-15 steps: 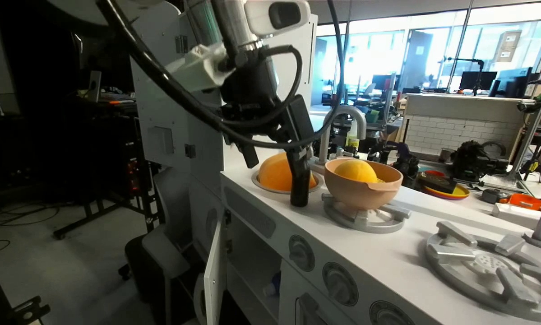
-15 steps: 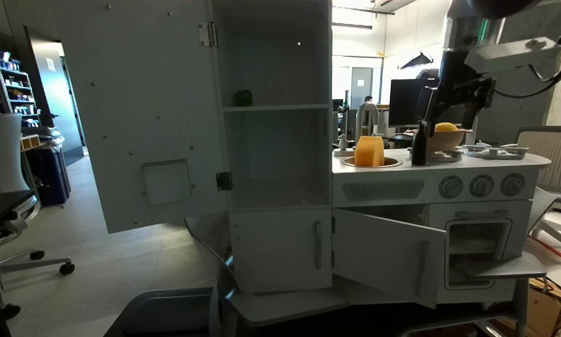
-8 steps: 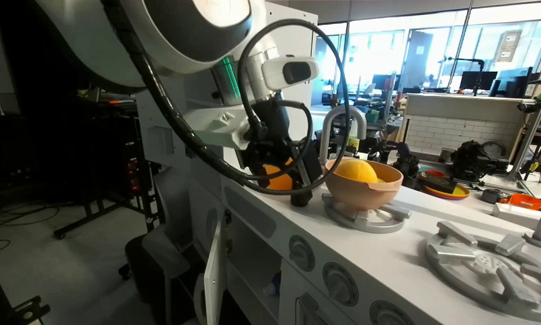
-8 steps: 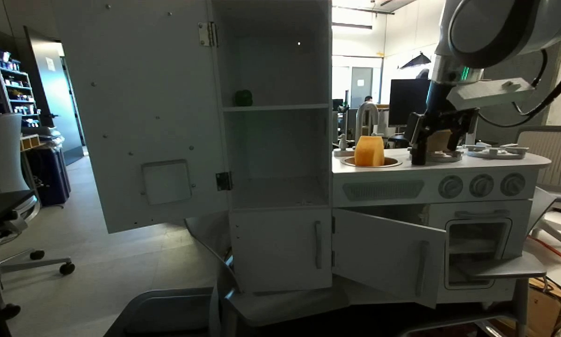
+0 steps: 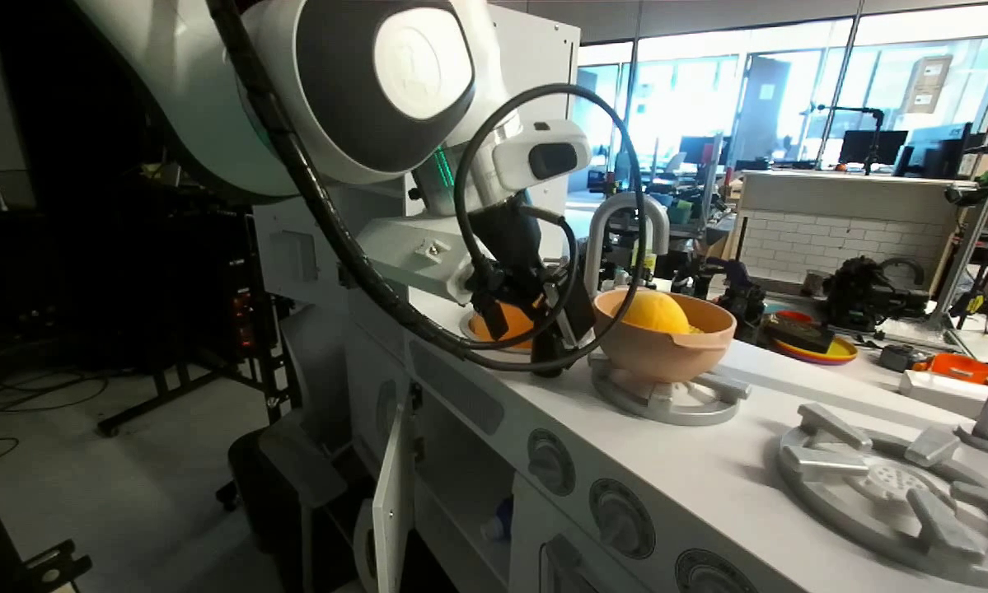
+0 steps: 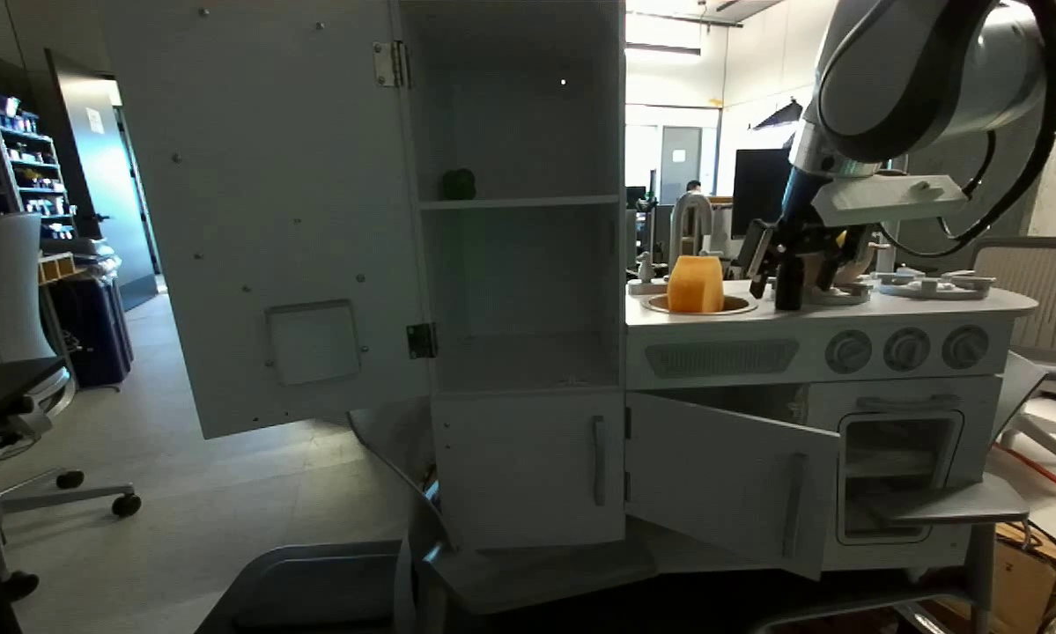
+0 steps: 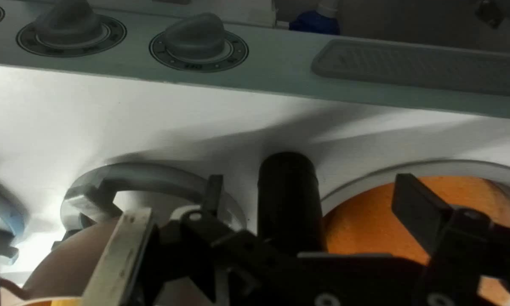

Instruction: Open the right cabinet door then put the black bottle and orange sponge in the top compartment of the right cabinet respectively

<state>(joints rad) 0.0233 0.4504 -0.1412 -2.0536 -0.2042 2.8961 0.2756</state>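
The black bottle (image 6: pixel 789 283) stands upright on the counter beside the sink. My gripper (image 7: pixel 311 196) is open around it, and in the wrist view gaps show between the bottle and both fingers (image 7: pixel 420 212). The bottle's neck is hidden behind the gripper's body. In the sink basin rests the orange sponge (image 6: pixel 695 284), partly behind a finger in the wrist view. Below the sink, the right cabinet door (image 6: pixel 721 484) stands partly open. Behind it the top compartment (image 5: pixel 461 449) shows in an exterior view.
A pinkish bowl (image 5: pixel 658 362) with a yellow lump sits on a burner close to the gripper. The grey faucet (image 6: pixel 693 211) rises behind the sink. A blue-capped container (image 5: pixel 500 520) lies inside the lower cabinet. A green object (image 6: pixel 458 184) sits in the tall cabinet, whose large door (image 6: pixel 299 264) stands open.
The gripper has come down from above the bottle and shifted over it, so the fingers now flank it. The arm's upper part swung lower. Bottle, sponge and door have not moved.
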